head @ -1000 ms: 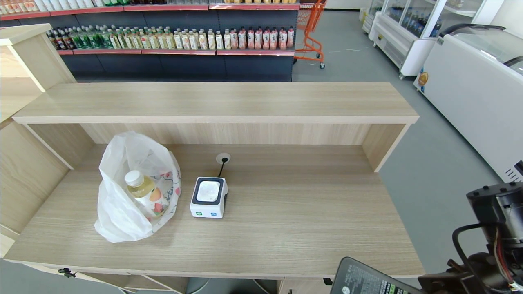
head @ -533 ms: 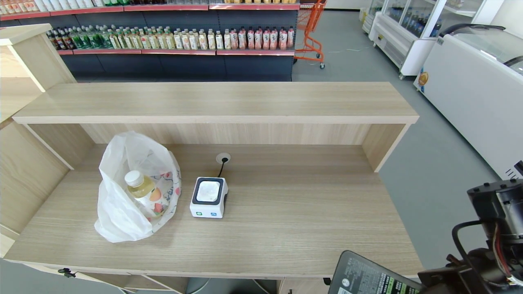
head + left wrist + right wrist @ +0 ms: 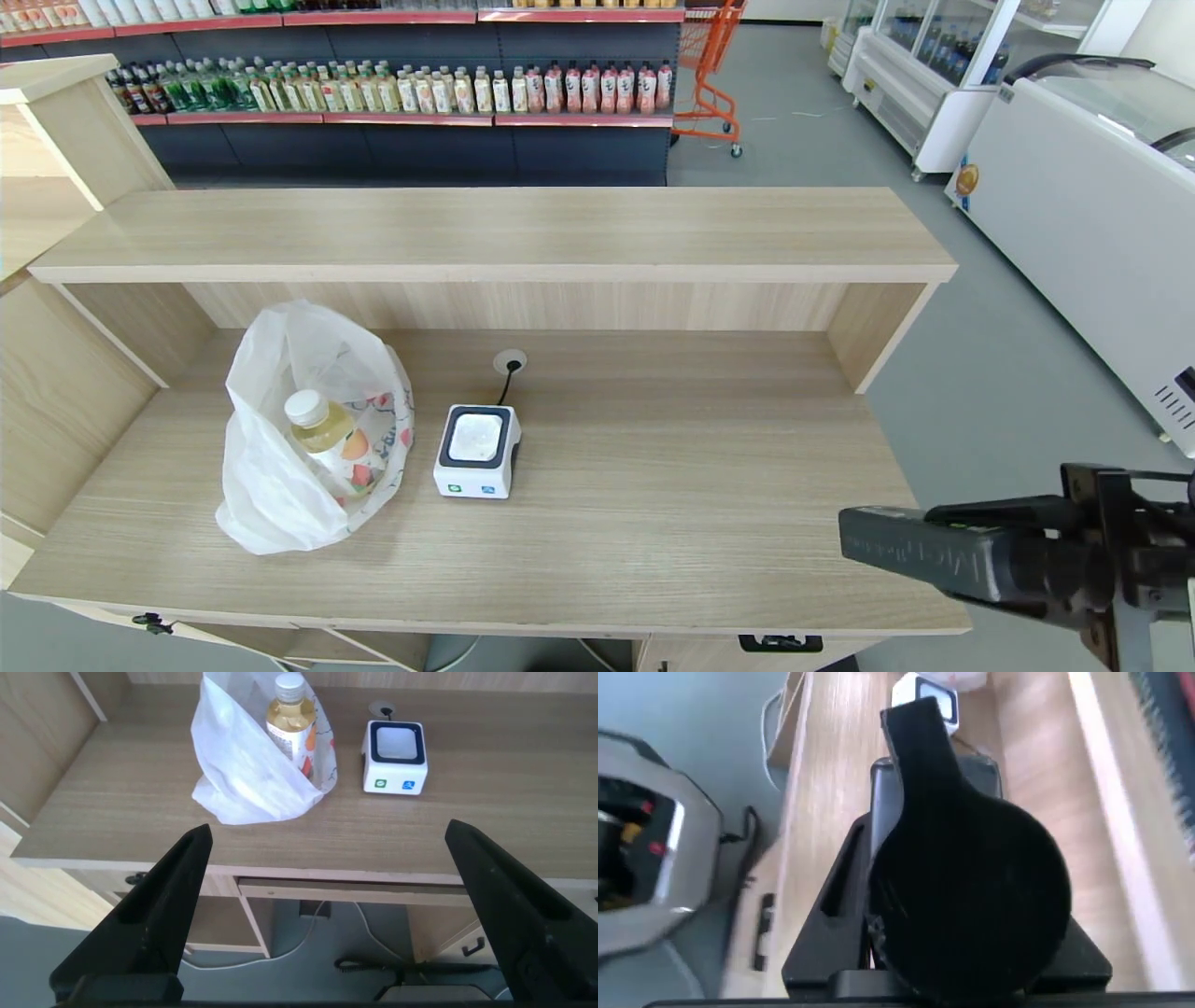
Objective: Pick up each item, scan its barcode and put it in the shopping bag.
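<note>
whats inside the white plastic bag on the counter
A bottle with a white cap and yellowish drink sits in the bag, its fruit-printed label showing through the plastic. The bag's folds cover the bottle's base and whatever may lie lower down.

No wording is coming through legibly anywhere. The scanner (image 3: 476,450) is carrying a green sticker (image 3: 455,487) and a blue sticker (image 3: 487,489) on its front face, their marks too small to make out. Just left of the scanner, the bottle (image 3: 322,434) in the bag (image 3: 271,504) is showing a fruit-patterned label (image 3: 355,457) without readable print. Far to the right of the scanner and behind it, the freezer (image 3: 1074,215) is wearing a round orange emblem (image 3: 966,179), likewise unreadable.
</note>
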Tool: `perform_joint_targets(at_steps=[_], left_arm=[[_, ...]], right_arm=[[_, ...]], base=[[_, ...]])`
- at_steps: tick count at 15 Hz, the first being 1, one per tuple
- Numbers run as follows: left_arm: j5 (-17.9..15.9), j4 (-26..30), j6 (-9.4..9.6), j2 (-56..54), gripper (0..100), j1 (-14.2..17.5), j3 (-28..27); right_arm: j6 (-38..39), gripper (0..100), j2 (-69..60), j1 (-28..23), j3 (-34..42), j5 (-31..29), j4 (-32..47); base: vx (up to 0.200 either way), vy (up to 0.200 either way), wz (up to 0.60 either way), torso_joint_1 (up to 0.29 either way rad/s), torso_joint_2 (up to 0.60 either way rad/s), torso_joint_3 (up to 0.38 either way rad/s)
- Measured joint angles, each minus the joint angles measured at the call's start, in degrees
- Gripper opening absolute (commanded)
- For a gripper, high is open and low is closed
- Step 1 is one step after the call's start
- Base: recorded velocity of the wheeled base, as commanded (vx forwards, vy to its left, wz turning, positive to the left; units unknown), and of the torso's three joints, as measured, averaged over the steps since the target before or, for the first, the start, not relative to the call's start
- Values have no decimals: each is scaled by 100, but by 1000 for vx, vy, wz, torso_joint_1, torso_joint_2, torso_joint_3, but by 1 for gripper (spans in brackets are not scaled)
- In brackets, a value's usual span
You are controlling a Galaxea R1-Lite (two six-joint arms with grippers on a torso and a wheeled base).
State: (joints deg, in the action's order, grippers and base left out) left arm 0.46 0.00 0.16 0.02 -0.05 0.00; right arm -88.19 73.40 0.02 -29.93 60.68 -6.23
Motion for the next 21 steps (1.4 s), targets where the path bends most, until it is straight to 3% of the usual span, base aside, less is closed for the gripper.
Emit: perform_joint_targets(at_steps=[3, 7, 9, 11, 13, 19, 21], left_arm=[[-2, 0, 2, 0, 100, 0, 0], [0, 0, 2, 0, 100, 0, 0], [-2, 0, 2, 0, 100, 0, 0], [0, 0, 0, 0, 100, 0, 0], [0, 0, 2, 0, 100, 0, 0], [-2, 0, 9, 0, 100, 0, 0], [-2, 0, 5, 0, 100, 0, 0]], right_arm=[[3350, 0, -229, -405, -247, 7, -59], [7748, 0, -411, -572, -455, -318, -127], [10006, 0, -452, -327, -479, -1090, -154], [11588, 0, -341, 226, -485, -2065, -222], [12272, 0, -160, 584, -485, -2354, -373], [12338, 0, -91, 724, -450, -2371, -358], [12343, 0, -163, 708, -402, -2371, -345]], base=[[0, 0, 0, 0, 0, 0], [0, 0, 0, 0, 0, 0], [0, 0, 0, 0, 0, 0], [0, 0, 0, 0, 0, 0], [0, 0, 0, 0, 0, 0], [0, 0, 0, 0, 0, 0], [0, 200, 0, 0, 2, 2]])
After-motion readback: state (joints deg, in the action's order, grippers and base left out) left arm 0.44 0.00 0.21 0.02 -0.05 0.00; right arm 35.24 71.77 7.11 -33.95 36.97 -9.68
